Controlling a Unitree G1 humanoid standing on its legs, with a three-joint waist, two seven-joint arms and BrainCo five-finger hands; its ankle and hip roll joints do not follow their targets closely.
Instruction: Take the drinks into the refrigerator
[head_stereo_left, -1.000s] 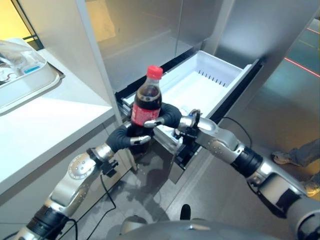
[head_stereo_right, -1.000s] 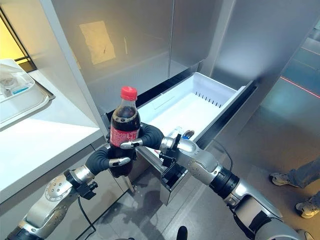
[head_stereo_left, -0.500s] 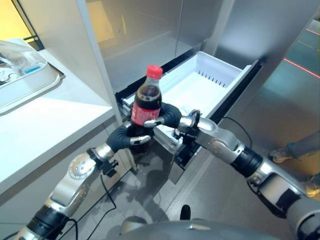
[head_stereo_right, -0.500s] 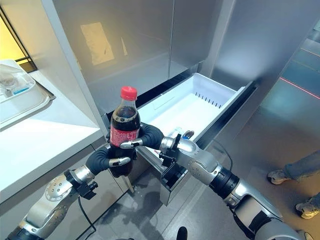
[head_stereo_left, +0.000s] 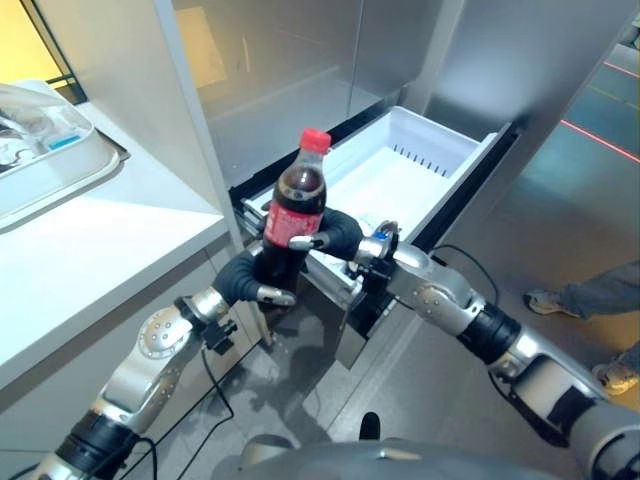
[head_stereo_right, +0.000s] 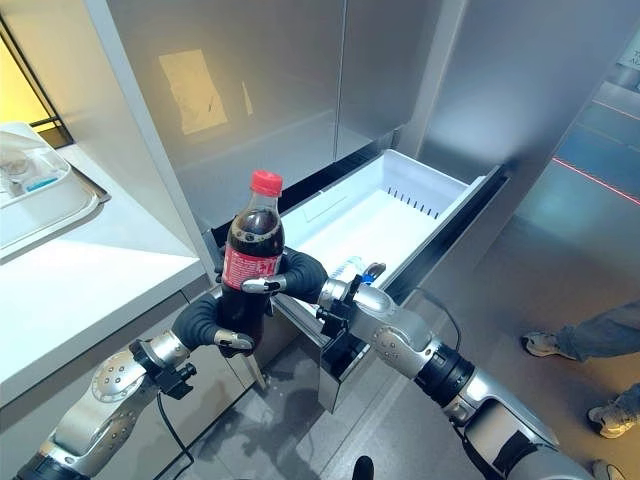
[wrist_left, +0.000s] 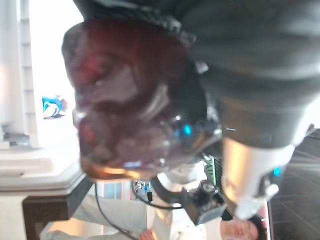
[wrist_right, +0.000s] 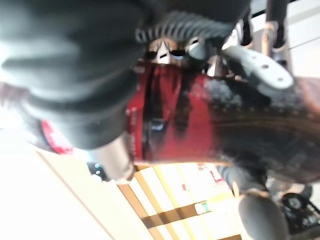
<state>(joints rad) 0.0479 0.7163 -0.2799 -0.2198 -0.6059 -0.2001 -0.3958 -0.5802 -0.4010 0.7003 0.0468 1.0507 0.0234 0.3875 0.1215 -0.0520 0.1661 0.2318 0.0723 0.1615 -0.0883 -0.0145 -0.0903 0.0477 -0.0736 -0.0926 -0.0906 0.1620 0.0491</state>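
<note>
Left eye view, frame centre: I have the left robot hand (head_stereo_left: 252, 283) open beside and the right robot hand (head_stereo_left: 328, 236) clenched round the cola bottle (head_stereo_left: 292, 214), upright before the open refrigerator drawer (head_stereo_left: 420, 160); placing remains.

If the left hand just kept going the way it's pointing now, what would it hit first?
Probably the front edge of the open white drawer. The left hand, open beside the cola bottle in the right hand, points up toward it, though depth is unclear.

The cola bottle (head_stereo_left: 295, 215) carries a red label (head_stereo_right: 249, 266) with white lettering, too small to make out. No other lettering or numbers can be read
</note>
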